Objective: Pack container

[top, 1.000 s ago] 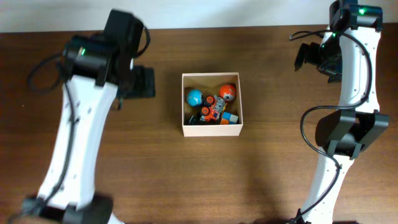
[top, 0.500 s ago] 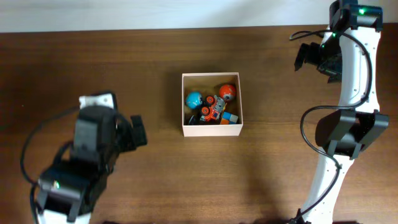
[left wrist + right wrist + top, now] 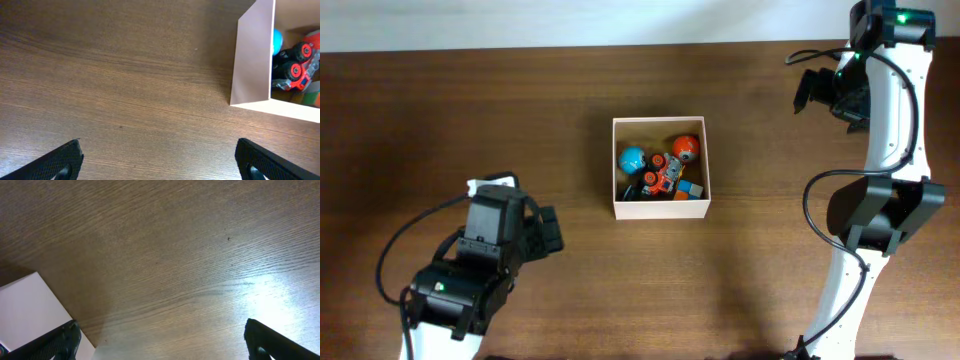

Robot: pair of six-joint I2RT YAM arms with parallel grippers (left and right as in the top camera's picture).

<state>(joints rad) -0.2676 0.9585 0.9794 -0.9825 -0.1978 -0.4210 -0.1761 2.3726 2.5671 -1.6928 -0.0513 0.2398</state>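
Left gripper [image 3: 546,232] pulled back from upper left to lower left, fingers spread, empty. Right gripper [image 3: 808,92] parked upper right, spread too. Container [image 3: 660,209] sits center w/ toys [image 3: 663,172] inside, prob packed.

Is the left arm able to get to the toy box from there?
Probably yes. Only bare table lies between the open left gripper and the container, and nothing blocks the way.
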